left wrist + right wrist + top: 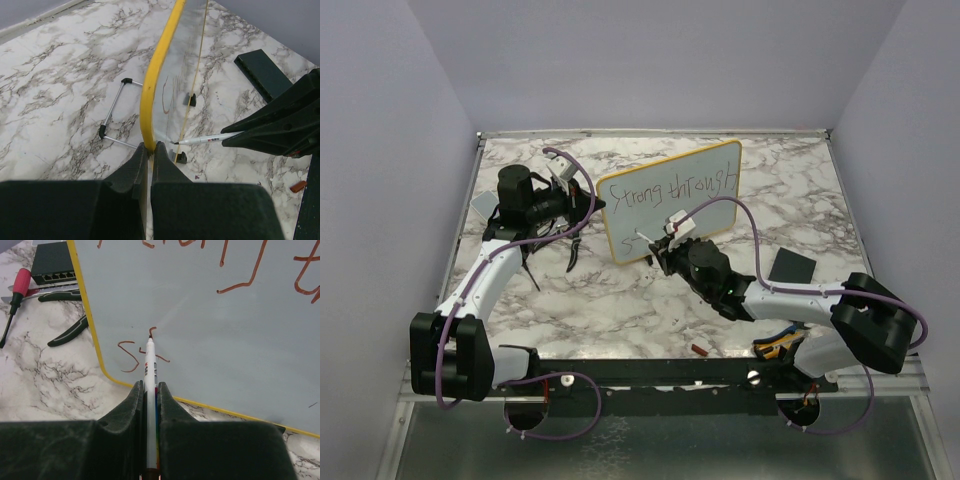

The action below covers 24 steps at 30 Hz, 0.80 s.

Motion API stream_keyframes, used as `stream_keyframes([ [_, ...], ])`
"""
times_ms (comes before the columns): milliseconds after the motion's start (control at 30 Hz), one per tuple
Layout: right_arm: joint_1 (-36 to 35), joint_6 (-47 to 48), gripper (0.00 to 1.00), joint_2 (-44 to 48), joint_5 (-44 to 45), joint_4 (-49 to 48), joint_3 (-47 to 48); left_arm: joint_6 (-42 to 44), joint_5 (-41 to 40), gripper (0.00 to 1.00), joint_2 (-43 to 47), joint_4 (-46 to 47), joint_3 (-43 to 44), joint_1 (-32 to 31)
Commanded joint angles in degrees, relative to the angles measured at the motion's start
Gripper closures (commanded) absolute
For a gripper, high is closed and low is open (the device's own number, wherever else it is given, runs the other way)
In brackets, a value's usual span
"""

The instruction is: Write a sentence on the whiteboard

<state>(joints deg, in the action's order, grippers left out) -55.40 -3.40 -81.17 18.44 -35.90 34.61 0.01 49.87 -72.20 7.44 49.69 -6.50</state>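
The whiteboard (705,215) stands tilted on the marble table, yellow-framed. Its first line of the sentence (667,190) reads upright in the top view. My left gripper (592,207) is shut on the board's left yellow edge (155,85), its jaws pinching the frame (151,146). My right gripper (658,250) is shut on a white marker (150,371). The marker's tip touches the board by the letters "St" (131,356) near the lower corner. The marker also shows in the left wrist view (210,138), tip against the board face.
A small dark square slab (790,266) lies right of the board. A small red piece (700,350) lies near the front edge. A red-handled screwdriver (20,282), pliers (70,330) and a black box (52,260) lie left of the board. The board's wire stand (112,112) rests behind it.
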Motion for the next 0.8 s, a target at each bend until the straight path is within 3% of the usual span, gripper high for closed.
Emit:
stream_keyframes([
  [0, 0.0, -1.9, 0.99, -1.1, 1.4, 1.3, -0.8, 1.6, -1.4, 1.00, 0.9, 0.7, -0.8, 0.1],
  [367, 0.0, -4.7, 0.99, -3.0, -0.8, 4.6, -2.1, 1.6, -1.4, 1.00, 0.8, 0.7, -0.7, 0.1],
  [767, 0.0, -4.9, 0.99, -2.0, 2.3, 4.3, -2.4, 1.5, -1.3, 1.00, 0.8, 0.7, -0.8, 0.1],
])
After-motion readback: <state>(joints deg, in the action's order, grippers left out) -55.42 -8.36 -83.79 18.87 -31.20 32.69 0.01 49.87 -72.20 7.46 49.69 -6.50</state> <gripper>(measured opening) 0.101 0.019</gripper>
